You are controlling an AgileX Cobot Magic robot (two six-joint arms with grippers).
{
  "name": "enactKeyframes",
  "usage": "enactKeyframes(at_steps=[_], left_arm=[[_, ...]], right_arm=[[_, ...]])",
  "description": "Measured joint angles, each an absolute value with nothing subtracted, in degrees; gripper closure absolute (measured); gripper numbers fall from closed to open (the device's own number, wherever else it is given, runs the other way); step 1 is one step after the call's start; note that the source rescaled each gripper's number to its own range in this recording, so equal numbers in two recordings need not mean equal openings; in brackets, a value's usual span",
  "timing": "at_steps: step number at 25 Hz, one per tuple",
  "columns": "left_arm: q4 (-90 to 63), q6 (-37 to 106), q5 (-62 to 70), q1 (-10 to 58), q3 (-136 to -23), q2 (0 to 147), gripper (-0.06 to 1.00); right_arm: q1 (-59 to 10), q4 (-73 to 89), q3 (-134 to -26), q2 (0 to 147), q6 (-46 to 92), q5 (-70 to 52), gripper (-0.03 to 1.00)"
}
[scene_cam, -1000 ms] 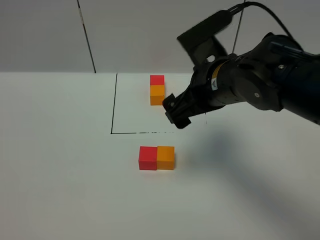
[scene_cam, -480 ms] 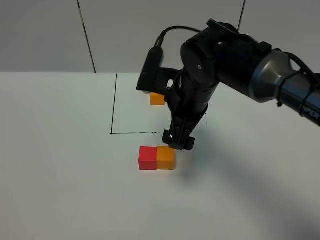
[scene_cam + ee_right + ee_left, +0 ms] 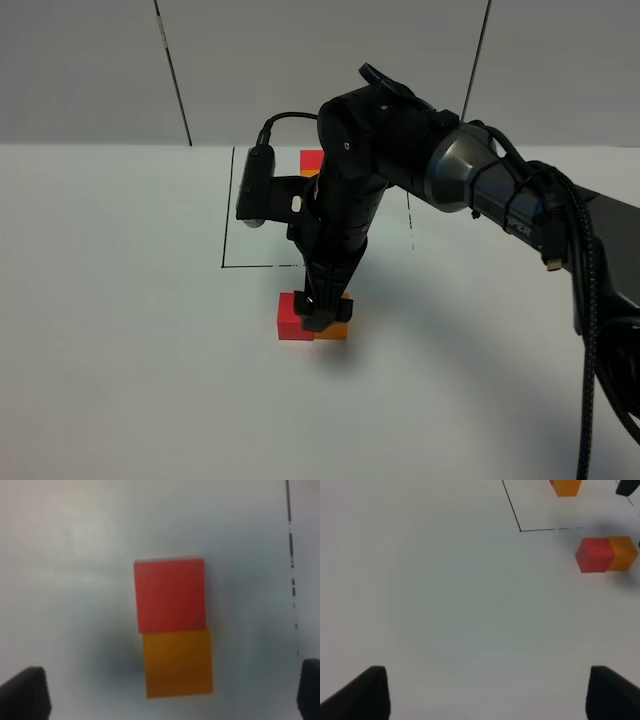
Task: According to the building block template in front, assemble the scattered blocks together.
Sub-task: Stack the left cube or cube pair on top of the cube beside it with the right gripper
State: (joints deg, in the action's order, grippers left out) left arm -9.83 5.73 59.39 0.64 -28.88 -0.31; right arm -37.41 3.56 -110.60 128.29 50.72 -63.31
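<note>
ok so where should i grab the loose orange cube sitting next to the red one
From above, pinching the orange cube across its two free side faces that run along the row. The red cube sits flush against a third face, so that side is blocked.

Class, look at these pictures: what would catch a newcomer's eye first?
The black right arm fills the middle, its open right gripper poised low over the red cube and orange cube, which touch side by side. Behind them, the red-and-orange template stands inside a drawn black square.
</note>
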Motion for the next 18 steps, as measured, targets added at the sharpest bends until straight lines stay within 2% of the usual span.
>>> enactKeyframes(at_steps=[18], left_arm=[[-9.83, 5.73, 59.39, 0.64, -28.88, -0.31, 0.27]], right_arm=[[-37.41, 3.27, -112.21, 138.49, 50.89, -58.94, -0.01]])
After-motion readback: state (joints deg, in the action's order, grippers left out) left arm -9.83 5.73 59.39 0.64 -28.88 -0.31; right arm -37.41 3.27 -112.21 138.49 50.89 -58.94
